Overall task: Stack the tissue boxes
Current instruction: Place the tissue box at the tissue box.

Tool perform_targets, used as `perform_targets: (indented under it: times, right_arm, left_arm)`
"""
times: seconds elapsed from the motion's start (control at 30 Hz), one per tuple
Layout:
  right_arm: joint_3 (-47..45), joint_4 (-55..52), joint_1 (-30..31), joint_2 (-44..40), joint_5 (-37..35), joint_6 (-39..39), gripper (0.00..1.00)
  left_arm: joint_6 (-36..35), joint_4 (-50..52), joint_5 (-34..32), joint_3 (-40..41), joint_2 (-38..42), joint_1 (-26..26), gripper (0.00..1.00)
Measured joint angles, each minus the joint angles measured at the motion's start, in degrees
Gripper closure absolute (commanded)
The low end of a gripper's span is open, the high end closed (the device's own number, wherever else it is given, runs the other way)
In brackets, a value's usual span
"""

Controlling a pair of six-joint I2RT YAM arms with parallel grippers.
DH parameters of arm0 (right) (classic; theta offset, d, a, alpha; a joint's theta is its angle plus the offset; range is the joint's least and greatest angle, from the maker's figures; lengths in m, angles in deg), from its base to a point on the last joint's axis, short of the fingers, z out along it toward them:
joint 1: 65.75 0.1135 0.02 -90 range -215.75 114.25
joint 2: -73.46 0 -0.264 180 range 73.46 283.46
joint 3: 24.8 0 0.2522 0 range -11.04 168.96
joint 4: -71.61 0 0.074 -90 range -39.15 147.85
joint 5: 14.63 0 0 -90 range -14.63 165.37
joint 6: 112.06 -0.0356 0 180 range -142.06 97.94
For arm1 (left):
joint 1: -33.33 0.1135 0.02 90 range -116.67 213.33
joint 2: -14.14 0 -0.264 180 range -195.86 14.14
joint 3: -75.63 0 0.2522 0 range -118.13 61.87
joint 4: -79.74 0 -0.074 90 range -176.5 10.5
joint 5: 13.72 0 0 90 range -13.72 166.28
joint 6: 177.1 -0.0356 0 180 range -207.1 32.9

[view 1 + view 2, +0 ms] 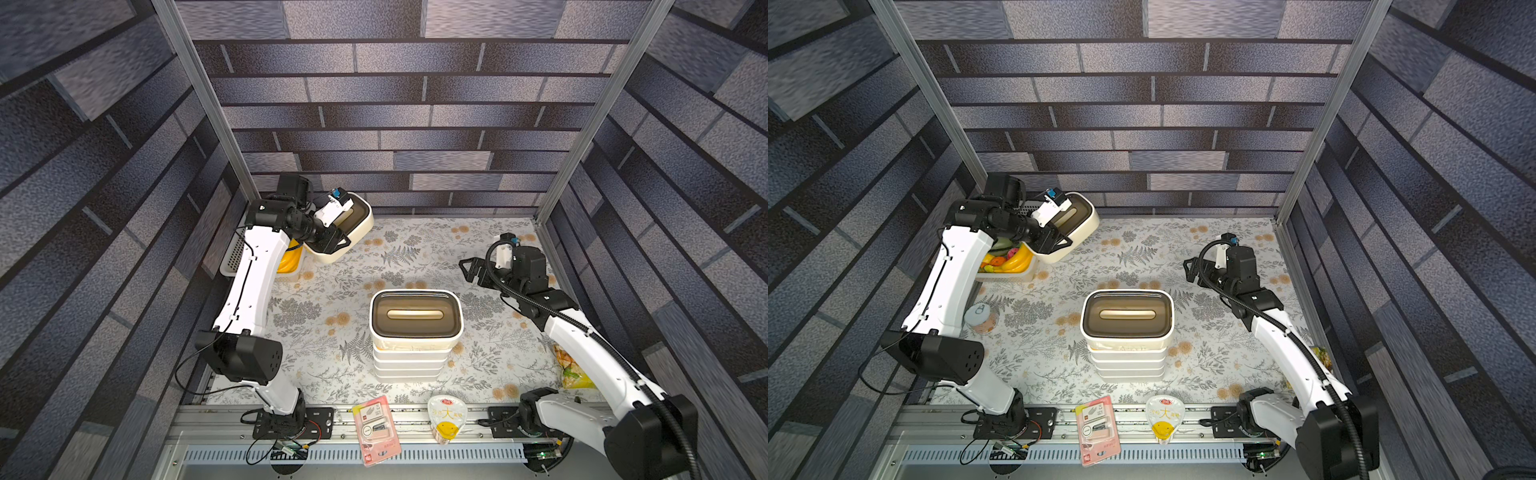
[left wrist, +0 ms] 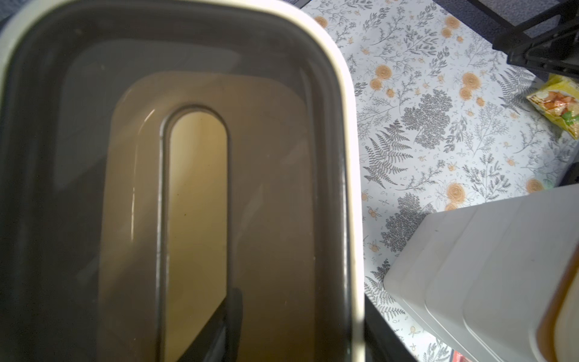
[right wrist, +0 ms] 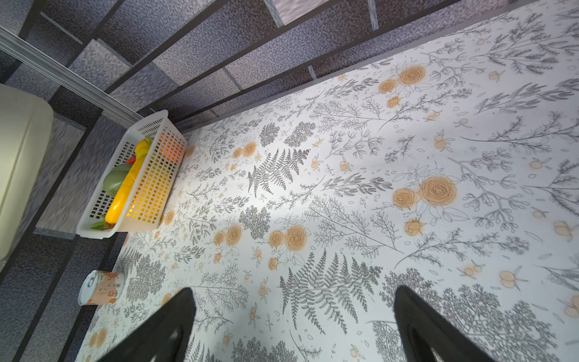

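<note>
We count five stacked boxes [image 1: 409, 365], a sixth box [image 1: 361, 224] clamped in left fingers [image 2: 224, 326]; right fingers [image 3: 163, 329] apart. The right wrist view, unlike the left, shows one can [image 3: 101, 288].

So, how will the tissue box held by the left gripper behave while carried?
Probably stiff: the held tissue box shows no bending under a one-sided pinch by the left gripper. Likely light: the slot shows no tissues inside. Its glossy surface might slip.
</note>
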Motion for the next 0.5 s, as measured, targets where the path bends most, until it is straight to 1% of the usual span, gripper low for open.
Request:
perform_targets:
  times: [0.13,0.23,0.37,0.5]
  right_arm:
    - [1.95,-5.81,0.00,-4.13,0.09,-0.09,0.00]
    - [4.98,-8.85,0.00,-5.33,1.55,-0.37,0.00]
    - [8.59,-11.28,0.00,-5.25,5.22,-0.74,0.00]
    - [12.48,-13.31,0.00,-4.39,9.38,-1.60,0.00]
  left_arm:
    - [1.05,3.58,-3.41,1.14,4.22,-3.08,0.54]
    - [2.40,5.70,-6.60,1.60,7.65,-6.23,0.53]
    - [3.96,8.59,-7.15,0.96,10.99,-9.22,0.53]
    - [5.64,11.47,-8.07,-2.23,11.39,-13.75,0.53]
